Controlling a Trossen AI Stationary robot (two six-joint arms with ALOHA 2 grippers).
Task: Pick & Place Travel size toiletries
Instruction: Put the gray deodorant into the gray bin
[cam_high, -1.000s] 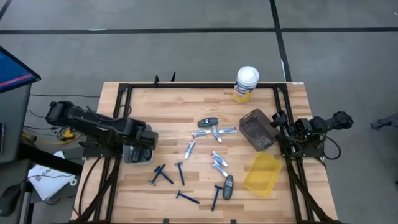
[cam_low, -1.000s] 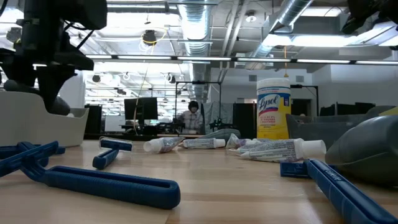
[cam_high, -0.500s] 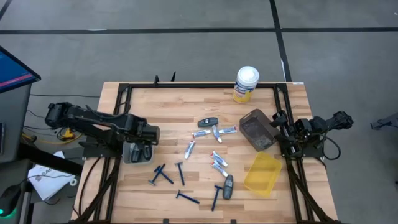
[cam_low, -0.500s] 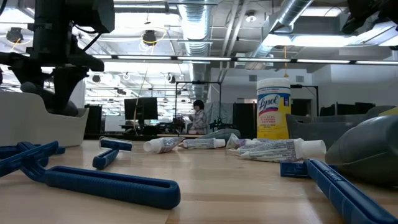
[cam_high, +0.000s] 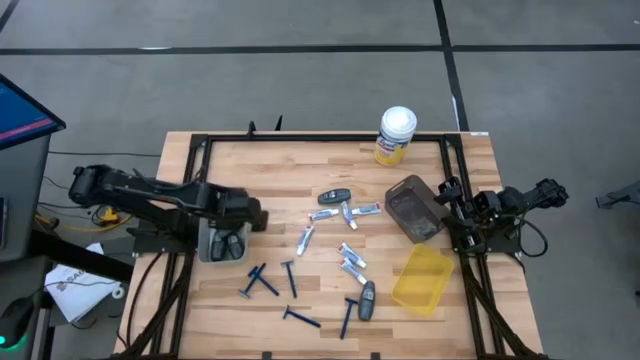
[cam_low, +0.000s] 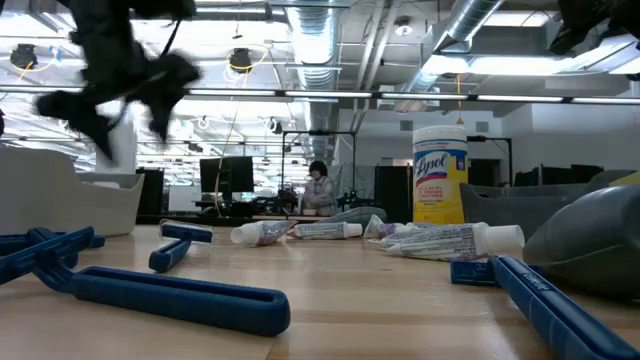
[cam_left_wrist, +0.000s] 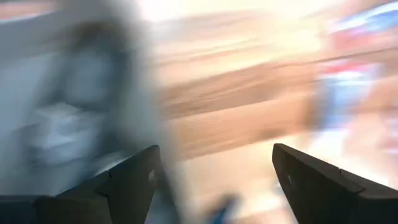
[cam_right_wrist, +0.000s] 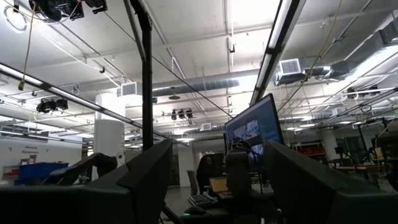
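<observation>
Toiletries (cam_high: 345, 262) mid-table; bins at the sides

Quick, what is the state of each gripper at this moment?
Left gripper: open, holding nothing, by the grey bin.
Right gripper: open, holding nothing, parked at the table's right edge.

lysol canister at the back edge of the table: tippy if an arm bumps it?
Probably somewhat. The yellow canister stands upright and, in the low view, is taller than it is wide, so a push near its white lid could topple it. On its side the round body would likely roll. A low push would more likely slide it on the smooth wooden table.
</observation>
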